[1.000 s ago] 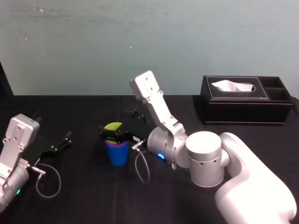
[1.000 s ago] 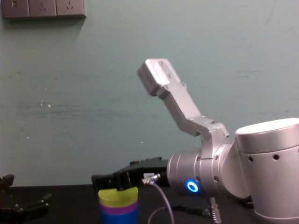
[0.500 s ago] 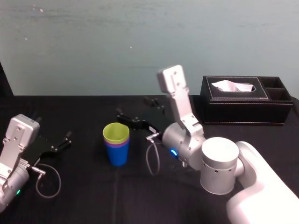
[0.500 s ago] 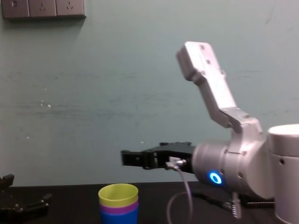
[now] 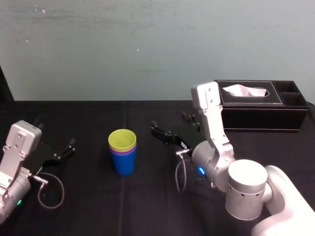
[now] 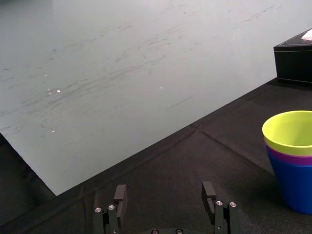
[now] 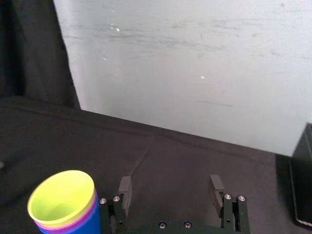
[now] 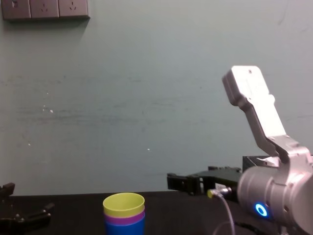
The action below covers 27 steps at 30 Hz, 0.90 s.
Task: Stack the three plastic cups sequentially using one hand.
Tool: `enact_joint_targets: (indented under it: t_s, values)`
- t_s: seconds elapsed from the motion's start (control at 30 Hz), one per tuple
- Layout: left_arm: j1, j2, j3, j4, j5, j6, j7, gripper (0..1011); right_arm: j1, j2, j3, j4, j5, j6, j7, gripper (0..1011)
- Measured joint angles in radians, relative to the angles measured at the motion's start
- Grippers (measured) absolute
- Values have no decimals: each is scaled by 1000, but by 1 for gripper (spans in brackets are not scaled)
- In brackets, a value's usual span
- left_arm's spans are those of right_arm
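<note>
The three plastic cups stand nested in one upright stack on the black table: blue (image 5: 123,165) at the bottom, purple (image 5: 123,153) in the middle, yellow-green (image 5: 122,140) on top. The stack also shows in the chest view (image 8: 124,213) and the left wrist view (image 6: 291,161). My right gripper (image 5: 169,122) hovers to the right of the stack, apart from it and pointing past it. It is open with nothing between its fingers (image 7: 125,188). The yellow-green cup (image 7: 61,197) lies off to one side of those fingers. My left gripper (image 6: 164,193) rests open at the table's left.
A black tissue box (image 5: 261,105) with side compartments stands at the back right, behind the right arm. A loose cable (image 5: 49,191) loops near the left arm. A pale green wall closes off the table's far edge.
The right gripper has let go of the yellow-green cup, now seated on the stack, and pulled back to the right, open. The left arm has not moved.
</note>
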<state>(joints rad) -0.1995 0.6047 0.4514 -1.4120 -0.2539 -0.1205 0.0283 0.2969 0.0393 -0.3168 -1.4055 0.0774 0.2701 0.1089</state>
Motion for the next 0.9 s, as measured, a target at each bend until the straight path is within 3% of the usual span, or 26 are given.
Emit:
enact_joint_targets:
  t_s: [0.47, 0.9]
  values:
    - [0, 0, 0, 0, 0, 0, 0, 1000, -25, -3, 37, 19, -22, -12, 12, 1000]
    - [0, 0, 0, 0, 0, 0, 0, 1000, -25, -3, 36, 17, -22, -12, 12, 1000]
